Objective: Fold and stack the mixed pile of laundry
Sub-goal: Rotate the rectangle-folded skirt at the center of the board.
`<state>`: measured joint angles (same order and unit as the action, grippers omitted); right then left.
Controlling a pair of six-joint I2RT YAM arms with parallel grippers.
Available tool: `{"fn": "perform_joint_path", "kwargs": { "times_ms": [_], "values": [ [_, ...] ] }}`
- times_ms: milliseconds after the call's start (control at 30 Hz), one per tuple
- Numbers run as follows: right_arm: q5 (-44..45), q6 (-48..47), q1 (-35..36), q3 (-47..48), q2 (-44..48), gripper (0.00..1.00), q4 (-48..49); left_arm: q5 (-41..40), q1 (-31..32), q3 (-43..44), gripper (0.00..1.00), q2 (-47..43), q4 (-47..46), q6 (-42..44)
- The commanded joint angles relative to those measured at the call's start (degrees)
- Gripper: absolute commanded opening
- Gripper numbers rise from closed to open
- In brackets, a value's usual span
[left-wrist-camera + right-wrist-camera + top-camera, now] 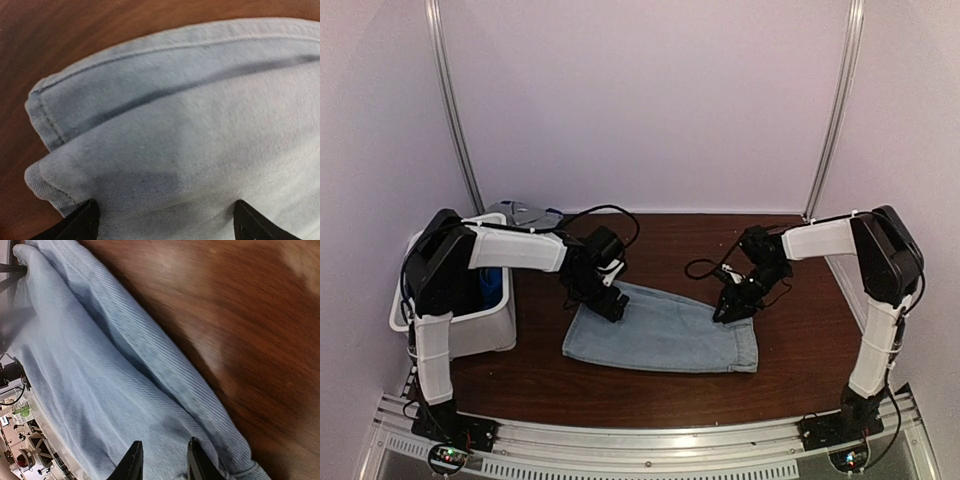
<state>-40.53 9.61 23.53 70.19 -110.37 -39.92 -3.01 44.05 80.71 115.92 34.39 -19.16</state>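
A faded light-blue denim piece (660, 335) lies folded flat on the brown table. My left gripper (610, 305) hovers low over its far left corner. In the left wrist view the gripper (166, 210) is wide open, and the denim (190, 125) with its stitched hem fills the space below. My right gripper (728, 310) sits at the denim's far right edge. The right wrist view shows this gripper (164, 445) only a narrow gap apart above a raised fold of the denim (100, 365). Bright royal-blue fabric (492, 285) shows inside the bin. A pale grey-blue piece (520, 212) lies behind the bin.
A white plastic bin (470, 335) stands at the table's left side, under the left arm. Pale walls with metal posts (832, 110) close off the back. Bare brown tabletop (800, 340) lies right of the denim.
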Motion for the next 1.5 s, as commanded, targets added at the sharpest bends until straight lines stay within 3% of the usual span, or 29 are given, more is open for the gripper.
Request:
{"fn": "perform_joint_path", "kwargs": {
  "times_ms": [0, 167, 267, 400, 467, 667, 867, 1067, 1233, 1467],
  "values": [
    [2.50, -0.53, 0.04, -6.41, 3.54, 0.30, -0.55, -0.92, -2.63, 3.61, 0.95, 5.57, -1.34, -0.84],
    [0.21, 5.35, 8.98, -16.16, 8.38, 0.28, 2.60, -0.85, -5.10, 14.15, 0.96, 14.86, 0.32, 2.04],
    [-6.16, 10.96, 15.87, -20.50, 13.23, 0.29, 7.03, 1.36, -6.23, 23.79, 0.97, 20.80, 1.38, 5.16],
    [-9.62, 12.98, 23.11, -18.09, 18.92, 0.31, 9.17, 5.45, -7.36, 42.15, 0.97, 28.72, 7.58, 8.01],
    [-7.95, 12.58, 22.46, -15.99, 21.54, 0.33, 8.88, 7.09, -7.40, 44.97, 0.98, 27.01, 7.41, 8.74],
    [-9.23, 14.87, 17.87, -12.17, 19.45, 0.33, 15.85, 10.09, -7.34, 32.63, 0.98, 11.08, 4.35, 7.85],
    [-7.69, 9.33, 17.82, -2.71, 8.45, 0.33, 12.45, 9.30, -6.84, 7.53, 0.98, -5.81, 0.51, 3.21],
    [-9.90, 5.66, 17.95, -3.80, 3.46, 0.32, 10.82, 10.03, -5.91, -10.82, 0.98, -12.50, -5.16, -2.49],
    [-10.56, 6.83, 20.19, -10.32, 4.40, 0.32, 13.75, 9.91, -5.33, -11.06, 0.97, -6.43, -8.00, -2.68],
    [-11.07, 13.32, 26.23, -14.03, 4.95, 0.32, 20.95, 8.64, -5.38, 3.95, 0.97, 7.53, -5.27, 2.32]
  ]
}}
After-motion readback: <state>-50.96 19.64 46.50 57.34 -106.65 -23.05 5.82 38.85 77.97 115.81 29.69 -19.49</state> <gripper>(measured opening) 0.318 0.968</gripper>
